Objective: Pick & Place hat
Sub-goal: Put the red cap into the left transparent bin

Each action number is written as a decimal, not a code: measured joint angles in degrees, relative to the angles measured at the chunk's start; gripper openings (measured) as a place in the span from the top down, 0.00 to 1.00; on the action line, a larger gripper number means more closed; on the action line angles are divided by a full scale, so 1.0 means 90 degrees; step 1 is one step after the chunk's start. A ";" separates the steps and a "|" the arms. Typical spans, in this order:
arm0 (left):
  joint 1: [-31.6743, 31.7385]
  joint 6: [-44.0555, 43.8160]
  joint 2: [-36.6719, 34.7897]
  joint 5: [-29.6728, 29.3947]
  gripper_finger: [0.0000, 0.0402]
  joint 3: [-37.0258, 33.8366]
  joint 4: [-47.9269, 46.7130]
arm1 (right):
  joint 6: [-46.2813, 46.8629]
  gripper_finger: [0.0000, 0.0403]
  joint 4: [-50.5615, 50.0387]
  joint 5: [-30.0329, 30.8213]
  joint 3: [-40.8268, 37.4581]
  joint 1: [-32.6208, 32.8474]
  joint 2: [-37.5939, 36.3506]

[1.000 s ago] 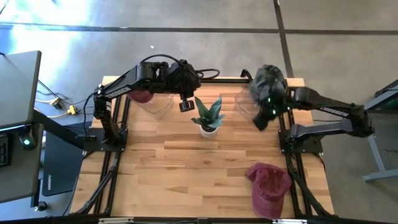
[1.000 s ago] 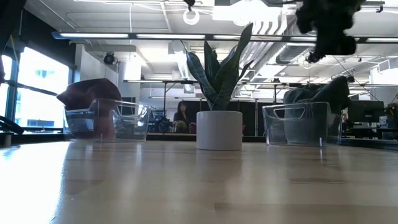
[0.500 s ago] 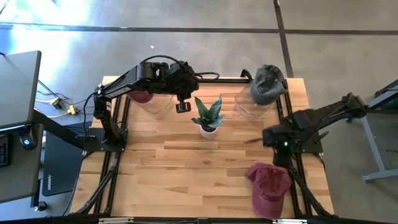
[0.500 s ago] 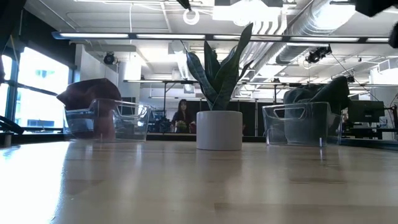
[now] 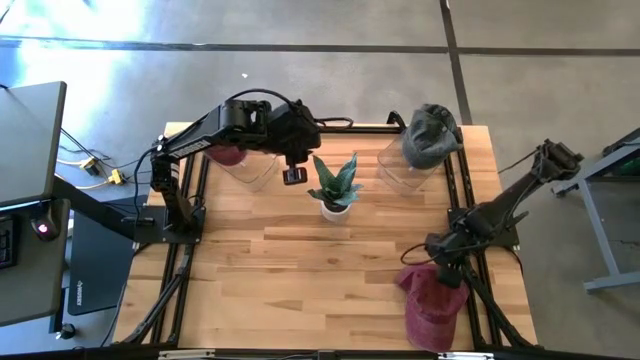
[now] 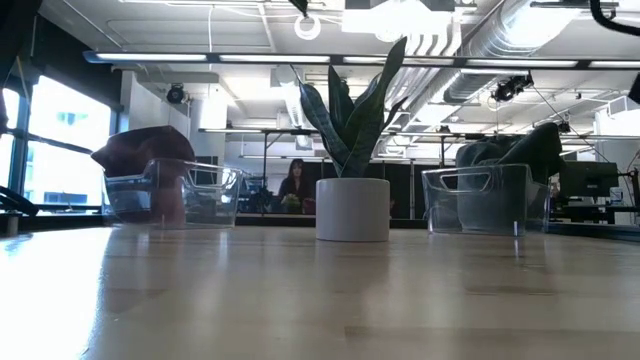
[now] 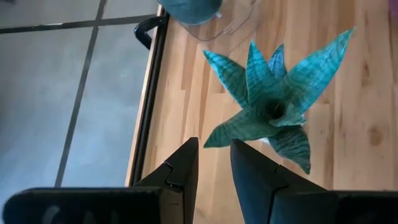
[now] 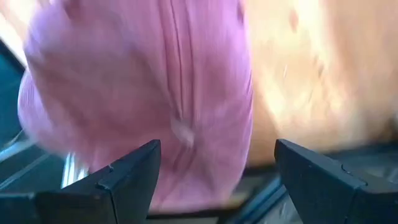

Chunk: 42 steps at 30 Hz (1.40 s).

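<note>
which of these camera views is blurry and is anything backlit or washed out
Right wrist view: motion-smeared, the pink hat and table streaked, though the dark fingers stay sharp. Low view: backlit by the bright window at left, so the plant reads dark. High view: glare on the floor at upper left. Left wrist view: crisp.

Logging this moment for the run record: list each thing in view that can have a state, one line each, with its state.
left gripper: fingers nearly shut, empty, hovering beside the potted plant.
right gripper: open, empty, over the pink hat.
pink hat: lying loose on the table, not gripped.
dark grey hat: resting in the right clear bin.
maroon hat: in the left clear bin.
potted plant: upright.
</note>
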 joint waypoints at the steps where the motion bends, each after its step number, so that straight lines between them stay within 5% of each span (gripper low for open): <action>1: 0.0000 -0.0002 0.0000 0.0055 0.78 0.0000 0.0035 | -0.0016 0.23 0.0073 0.0266 0.0000 0.0066 0.0000; 7: 0.0000 -0.0109 0.0000 0.0261 0.78 0.0000 0.0186 | -0.0720 0.23 0.0276 0.1201 0.0005 0.0397 0.0132; 18: 0.0000 -0.0318 0.0000 0.0261 0.78 0.0000 0.0181 | -0.1682 0.24 0.1175 0.0950 0.0005 0.0824 0.0870; 23: 0.0000 -0.0340 0.0000 0.0258 0.78 0.0000 0.0221 | -0.1383 0.34 0.1193 0.0917 0.0005 0.0891 0.1242; 33: 0.0000 -0.0401 0.0000 0.0254 0.78 0.0000 0.0240 | -0.1392 0.95 0.1769 -0.0687 0.0023 0.0604 0.0831; 39: 0.0000 -0.0410 0.0000 0.0250 0.78 0.0000 0.0516 | -0.0941 0.87 0.2169 -0.1942 0.0514 -0.0419 -0.0364; 42: 0.0000 -0.0426 0.0000 0.0342 0.78 0.0000 0.0694 | -0.0702 0.90 0.2056 -0.2267 0.0814 -0.1019 -0.0871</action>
